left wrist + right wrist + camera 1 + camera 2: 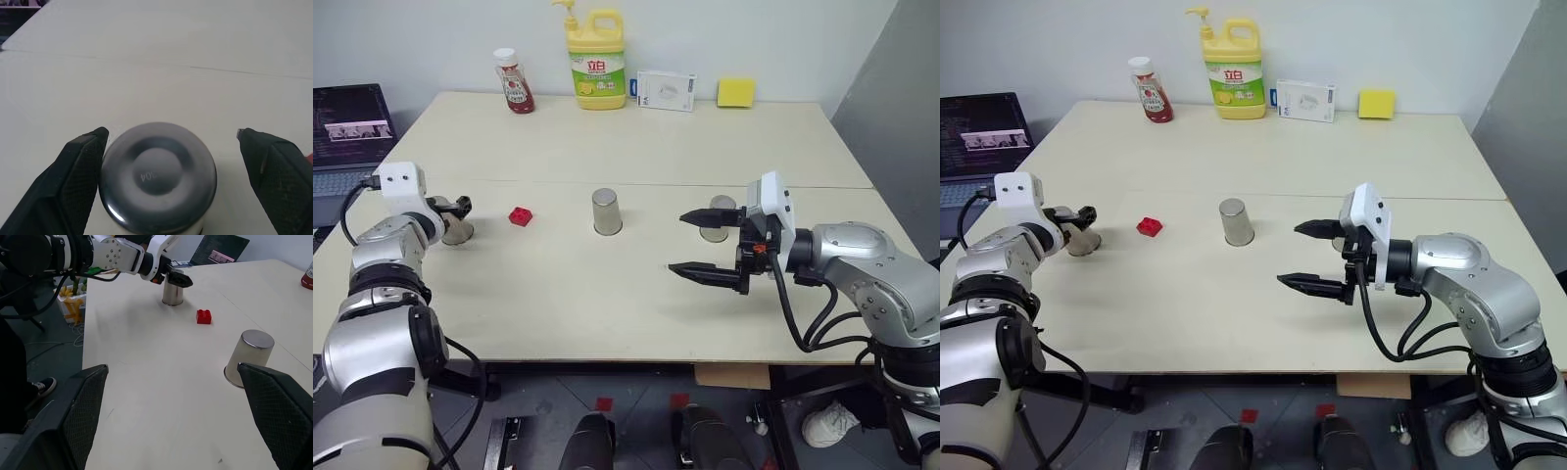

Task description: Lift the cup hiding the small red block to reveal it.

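The small red block [520, 216] lies uncovered on the pale table [607, 294], left of centre. Just left of it stands an upside-down steel cup [457, 231], with my left gripper [171, 134] open around it, one finger [80, 161] close against its side and the other finger well clear. A second upturned cup [606, 211] stands at the table's middle. A third cup [716, 217] stands to the right, partly hidden behind my right gripper [677, 242], which hangs open above the table, empty and pointing left.
Along the table's far edge stand a ketchup bottle [514, 81], a yellow detergent bottle [596, 61], a white box [666, 90] and a yellow sponge [735, 92]. A laptop [350, 127] sits off the table's left side.
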Motion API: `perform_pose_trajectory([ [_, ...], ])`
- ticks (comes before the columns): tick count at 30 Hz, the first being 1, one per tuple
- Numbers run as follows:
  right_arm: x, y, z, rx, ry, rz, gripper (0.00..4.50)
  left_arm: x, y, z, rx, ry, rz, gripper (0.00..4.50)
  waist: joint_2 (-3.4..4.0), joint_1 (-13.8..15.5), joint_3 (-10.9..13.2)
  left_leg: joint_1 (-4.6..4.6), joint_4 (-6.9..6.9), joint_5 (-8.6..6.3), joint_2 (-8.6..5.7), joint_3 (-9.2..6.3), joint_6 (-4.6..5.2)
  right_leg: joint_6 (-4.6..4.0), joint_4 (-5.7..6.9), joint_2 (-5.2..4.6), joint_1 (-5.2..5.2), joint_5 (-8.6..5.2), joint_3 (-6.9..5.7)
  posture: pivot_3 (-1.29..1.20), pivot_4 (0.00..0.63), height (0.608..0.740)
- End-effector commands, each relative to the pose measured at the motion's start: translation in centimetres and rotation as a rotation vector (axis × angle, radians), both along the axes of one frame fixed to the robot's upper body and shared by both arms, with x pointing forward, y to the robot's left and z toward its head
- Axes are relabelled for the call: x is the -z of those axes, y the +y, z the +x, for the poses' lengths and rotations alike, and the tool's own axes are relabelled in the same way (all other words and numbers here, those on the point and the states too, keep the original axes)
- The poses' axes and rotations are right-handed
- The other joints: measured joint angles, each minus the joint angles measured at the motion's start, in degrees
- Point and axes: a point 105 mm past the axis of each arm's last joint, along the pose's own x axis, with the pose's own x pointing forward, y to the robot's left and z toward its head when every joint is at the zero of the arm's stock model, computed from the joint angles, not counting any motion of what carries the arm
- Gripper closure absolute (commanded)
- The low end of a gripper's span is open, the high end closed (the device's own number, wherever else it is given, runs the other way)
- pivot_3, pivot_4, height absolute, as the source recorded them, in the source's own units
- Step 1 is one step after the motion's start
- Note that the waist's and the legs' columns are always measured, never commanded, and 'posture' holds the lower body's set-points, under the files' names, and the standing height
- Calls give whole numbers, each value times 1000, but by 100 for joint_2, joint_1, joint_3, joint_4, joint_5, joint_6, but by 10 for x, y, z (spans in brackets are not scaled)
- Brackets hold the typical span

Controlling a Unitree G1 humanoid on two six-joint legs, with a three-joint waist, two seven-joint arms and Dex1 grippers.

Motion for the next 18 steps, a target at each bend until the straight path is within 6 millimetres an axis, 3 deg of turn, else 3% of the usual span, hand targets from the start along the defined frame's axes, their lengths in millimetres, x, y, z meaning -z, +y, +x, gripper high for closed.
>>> perform_pose_trajectory([
  [1, -14, 1, -6, -17, -52, 34, 0, -69, 7, -1, 13, -160, 183, 20, -2, 0, 0, -1, 0, 0, 1, -1, 0, 0, 0, 0, -1, 0, 0, 0, 150, 740],
  [5, -15, 0, -7, -16, -56, 38, 0, -95, -11, -2, 135, -179, 296, 20, -2, -1, 0, 1, -2, 0, -2, 1, 0, 0, 0, -1, -1, 0, 2, 0, 150, 740],
  [9, -14, -2, -6, -7, -57, 37, 0, -100, -33, -16, 298, -137, 375, 20, -2, -6, 0, 2, -2, 0, -1, 5, -1, 0, 1, -1, 0, 0, 6, 0, 150, 740],
  [13, -13, -6, -5, 9, -57, 37, 0, -95, -64, -42, 508, -103, 479, 20, -2, -51, 0, 1, -7, 1, 3, 5, -1, -1, 3, -3, -7, 0, 7, 0, 150, 740],
  [18, -8, -16, -3, 42, -70, 23, 0, -70, -91, -74, 737, 2, 452, 20, -1, -62, 0, -4, -10, 1, 12, 5, -1, -3, 4, -7, -17, 0, 8, 0, 150, 740],
])
